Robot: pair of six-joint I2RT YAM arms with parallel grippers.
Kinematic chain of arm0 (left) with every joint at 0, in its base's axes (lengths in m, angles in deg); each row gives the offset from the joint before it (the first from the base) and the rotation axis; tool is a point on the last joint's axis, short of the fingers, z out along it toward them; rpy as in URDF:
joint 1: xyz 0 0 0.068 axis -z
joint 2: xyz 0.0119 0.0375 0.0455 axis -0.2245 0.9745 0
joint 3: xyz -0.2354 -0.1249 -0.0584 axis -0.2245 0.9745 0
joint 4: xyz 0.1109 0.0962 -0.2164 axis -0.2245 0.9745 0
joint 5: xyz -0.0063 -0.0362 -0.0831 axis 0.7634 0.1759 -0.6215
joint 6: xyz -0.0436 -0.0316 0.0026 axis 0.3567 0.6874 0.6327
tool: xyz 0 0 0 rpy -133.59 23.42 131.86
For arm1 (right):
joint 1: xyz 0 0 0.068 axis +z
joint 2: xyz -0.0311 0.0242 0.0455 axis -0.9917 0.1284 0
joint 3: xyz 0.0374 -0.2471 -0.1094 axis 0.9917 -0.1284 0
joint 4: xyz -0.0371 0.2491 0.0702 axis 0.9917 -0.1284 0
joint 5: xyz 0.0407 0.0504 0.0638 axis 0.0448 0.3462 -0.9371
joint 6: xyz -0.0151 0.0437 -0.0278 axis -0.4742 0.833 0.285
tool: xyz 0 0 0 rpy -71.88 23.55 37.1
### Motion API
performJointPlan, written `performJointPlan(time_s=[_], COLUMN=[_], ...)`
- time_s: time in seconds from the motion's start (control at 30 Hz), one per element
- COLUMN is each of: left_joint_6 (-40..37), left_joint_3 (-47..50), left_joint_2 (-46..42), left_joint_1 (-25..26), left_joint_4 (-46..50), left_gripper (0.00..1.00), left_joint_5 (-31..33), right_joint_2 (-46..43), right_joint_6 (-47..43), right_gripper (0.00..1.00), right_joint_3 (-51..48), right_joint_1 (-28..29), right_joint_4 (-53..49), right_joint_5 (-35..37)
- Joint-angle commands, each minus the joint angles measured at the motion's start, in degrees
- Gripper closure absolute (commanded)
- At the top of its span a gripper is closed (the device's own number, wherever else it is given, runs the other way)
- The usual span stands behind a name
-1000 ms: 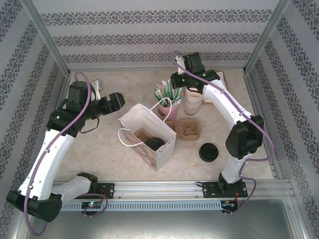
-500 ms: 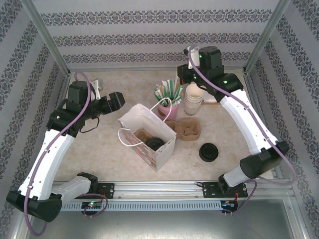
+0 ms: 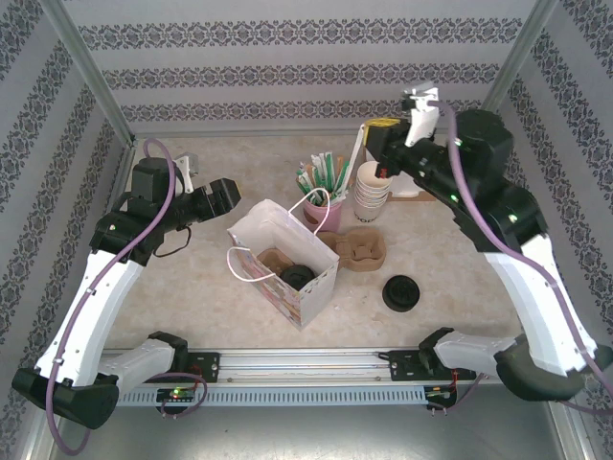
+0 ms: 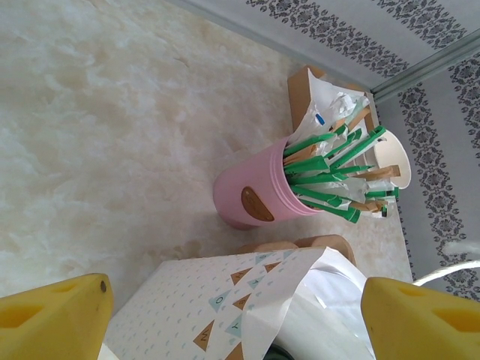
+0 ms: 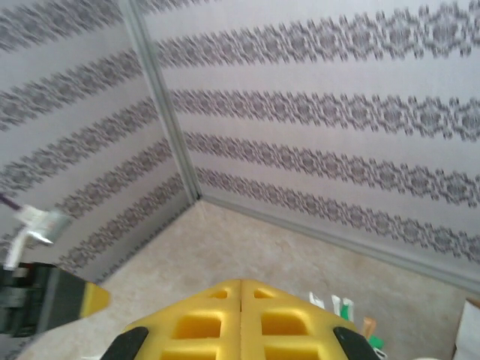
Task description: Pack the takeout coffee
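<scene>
The takeout coffee (image 3: 299,276), a cup under a black lid, stands in a cardboard carrier inside the white patterned paper bag (image 3: 261,227). A dark sliver of the lid (image 4: 300,352) peeks from the bag's mouth in the left wrist view. My left gripper (image 3: 228,195) hovers just left of the bag, open and holding nothing, with the bag (image 4: 187,307) ahead between its yellow fingers (image 4: 52,315). My right gripper (image 3: 376,144) is raised high at the back right above the cup stack. Its yellow pads (image 5: 217,326) are pressed together on a thin white stick.
A stack of lidless cream cups (image 3: 372,192) and a pink cup of green-wrapped sticks (image 3: 321,196) stand behind the bag. A spare cardboard carrier (image 3: 356,249) and a loose black lid (image 3: 402,292) lie to its right. A brown box (image 3: 421,153) sits at the back right.
The right arm has lifted and swung back and to the right, away from the cup stack. The left arm and the bag have not moved.
</scene>
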Motion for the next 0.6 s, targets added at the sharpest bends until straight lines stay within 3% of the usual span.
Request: performJointPlan(time_s=[0.0, 0.3, 0.57], left_joint_6=[-0.6, -0.1, 0.3], left_joint_3=[0.8, 2.1, 2.8], left_joint_2=[-1.1, -2.0, -2.9], left_joint_1=[0.5, 0.5, 0.5], left_joint_4=[-2.8, -2.9, -2.9], left_gripper=[0.13, 0.14, 0.14], left_joint_5=[0.8, 1.2, 1.7], right_joint_2=[-2.5, -5.1, -3.7], right_joint_6=[1.1, 0.1, 0.3], right_gripper=[1.0, 1.0, 1.0], right_joint_3=[1.6, 5.1, 6.3], right_joint_1=[2.6, 13.2, 18.7], right_joint_4=[2.1, 4.7, 6.3], right_joint_5=[0.1, -1.5, -5.0])
